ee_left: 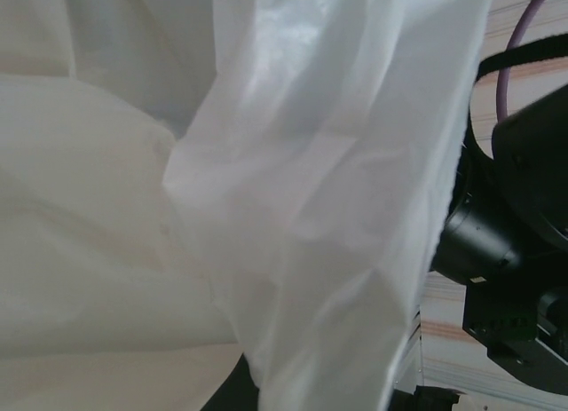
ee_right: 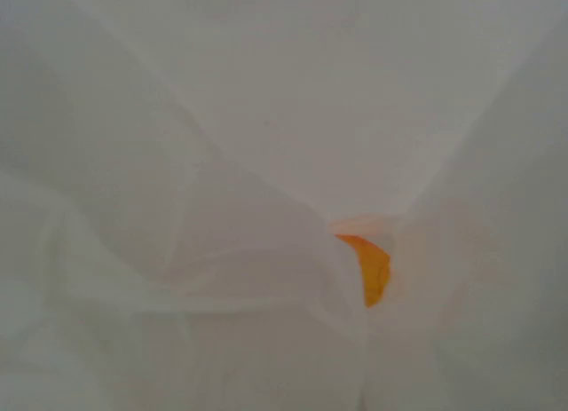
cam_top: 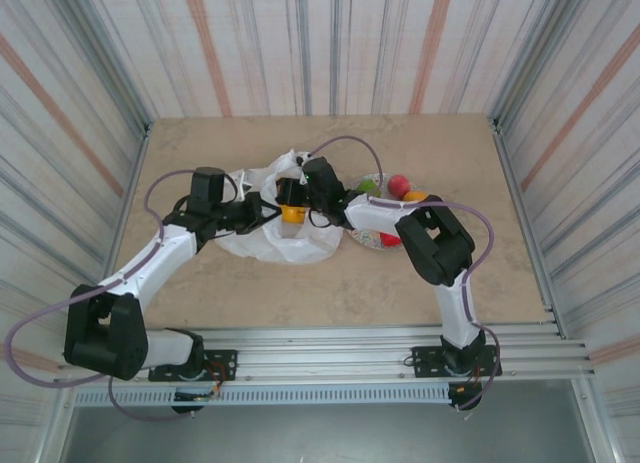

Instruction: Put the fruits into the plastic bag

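The white plastic bag [cam_top: 282, 241] lies crumpled at the table's middle. My left gripper [cam_top: 257, 214] is shut on its left rim and holds the film up; in the left wrist view the bag [ee_left: 293, 216] hangs in folds over a dark finger [ee_left: 226, 398]. My right gripper [cam_top: 292, 203] reaches into the bag's mouth, opening by an orange fruit [cam_top: 292, 214]. Bag film [ee_right: 222, 118] covers the right wrist view, with a sliver of the orange fruit [ee_right: 374, 271] showing and the fingers hidden. A green fruit [cam_top: 368, 186], a red fruit [cam_top: 399, 185], an orange one [cam_top: 415, 196] and another red one [cam_top: 390, 240] sit on the plate.
The patterned plate [cam_top: 368, 238] lies right of the bag, partly under my right arm [cam_top: 375, 215]. That arm's dark body [ee_left: 524, 207] stands close on the right in the left wrist view. Striped walls [cam_top: 90, 103] close in the tan table [cam_top: 450, 153] on three sides.
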